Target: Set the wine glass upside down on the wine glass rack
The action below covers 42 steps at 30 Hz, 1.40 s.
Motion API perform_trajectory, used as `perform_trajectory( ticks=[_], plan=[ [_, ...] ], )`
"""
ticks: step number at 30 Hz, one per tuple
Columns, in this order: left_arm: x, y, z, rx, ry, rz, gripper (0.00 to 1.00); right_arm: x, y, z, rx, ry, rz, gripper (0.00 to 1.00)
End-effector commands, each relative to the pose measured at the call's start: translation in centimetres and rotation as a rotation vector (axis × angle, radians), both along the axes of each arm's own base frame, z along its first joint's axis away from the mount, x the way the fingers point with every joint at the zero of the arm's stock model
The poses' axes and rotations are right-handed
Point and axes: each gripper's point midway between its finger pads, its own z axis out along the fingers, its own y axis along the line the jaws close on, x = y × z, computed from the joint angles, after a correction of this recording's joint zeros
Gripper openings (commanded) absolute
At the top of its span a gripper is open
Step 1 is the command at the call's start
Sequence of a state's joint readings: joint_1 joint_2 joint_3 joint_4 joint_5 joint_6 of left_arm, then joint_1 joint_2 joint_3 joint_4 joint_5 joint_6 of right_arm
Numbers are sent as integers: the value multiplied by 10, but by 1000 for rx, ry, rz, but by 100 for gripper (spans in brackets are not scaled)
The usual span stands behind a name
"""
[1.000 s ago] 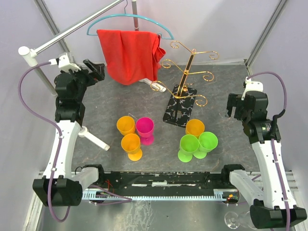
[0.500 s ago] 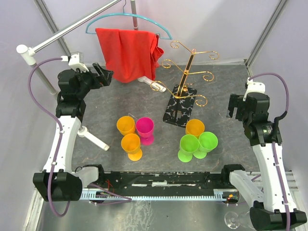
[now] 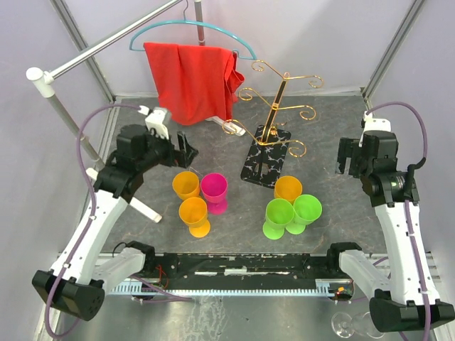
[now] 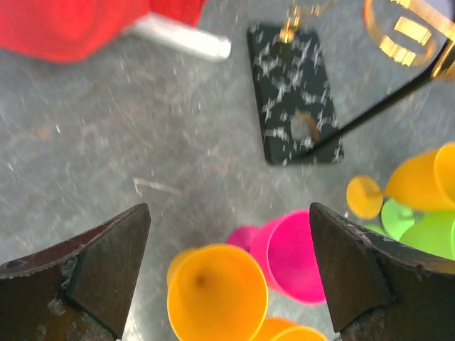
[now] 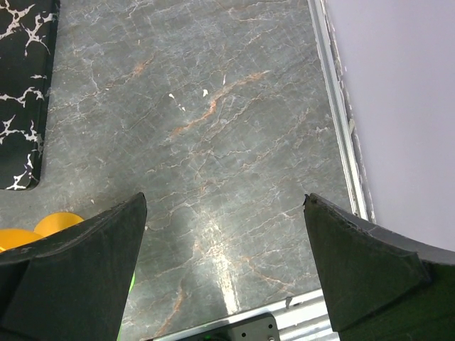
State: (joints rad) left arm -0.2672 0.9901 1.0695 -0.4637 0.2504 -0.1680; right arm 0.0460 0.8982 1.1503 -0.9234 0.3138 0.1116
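Just below your wide, empty left claw | orange wine glass stands upright, mouth up | right claw, also wide, well apart.

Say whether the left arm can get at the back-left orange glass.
Probably yes: the left arm hangs just behind the orange glass, jaws wide open, nothing between; only the pink glass beside it crowds one side.

The wine glass rack stands toward the back middle of the desk. In front of it sit the left trio of cups and the right trio of cups, with a gap between the two groups. Behind and left of the rack, a cloth drapes over a hanger. The left pincer hovers just behind the left trio. The right pincer hangs to the right of the rack.
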Motion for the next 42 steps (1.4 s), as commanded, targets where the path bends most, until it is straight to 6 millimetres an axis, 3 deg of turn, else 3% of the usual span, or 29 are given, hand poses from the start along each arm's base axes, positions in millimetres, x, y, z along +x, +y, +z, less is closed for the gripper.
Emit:
perform_trajectory(
  ticks=[1, 4, 8, 13, 20, 27, 37, 38, 40, 42],
  plan=[
    [-27, 15, -54, 135, 153, 66, 99, -5, 0, 24, 7, -49, -6, 100],
    [-37, 31, -67, 188, 197, 132, 99, -8, 1, 26, 9, -48, 2, 100],
    [-46, 53, -67, 238, 205, 227, 99, -9, 2, 28, 14, -55, 6, 100],
    [-51, 55, -74, 251, 254, 235, 100, -10, 2, 27, 15, -55, 4, 100],
    [-52, 51, -87, 280, 329, 201, 88, -13, 0, 27, 2, -48, 4, 100],
    [-49, 42, -106, 294, 407, 160, 70, -13, 2, 26, 10, -52, 12, 100],
    [-46, 29, -120, 280, 446, 93, 10, -11, 3, 27, 9, -59, 18, 96],
    [-44, 28, -118, 273, 438, 92, 4, -11, 3, 27, 11, -59, 21, 95],
    [-37, 25, -106, 247, 401, 98, 3, -10, 5, 27, 20, -58, 27, 94],
    [-26, 23, -81, 215, 330, 124, 3, -8, 10, 28, 40, -62, 43, 94]
  ],
)
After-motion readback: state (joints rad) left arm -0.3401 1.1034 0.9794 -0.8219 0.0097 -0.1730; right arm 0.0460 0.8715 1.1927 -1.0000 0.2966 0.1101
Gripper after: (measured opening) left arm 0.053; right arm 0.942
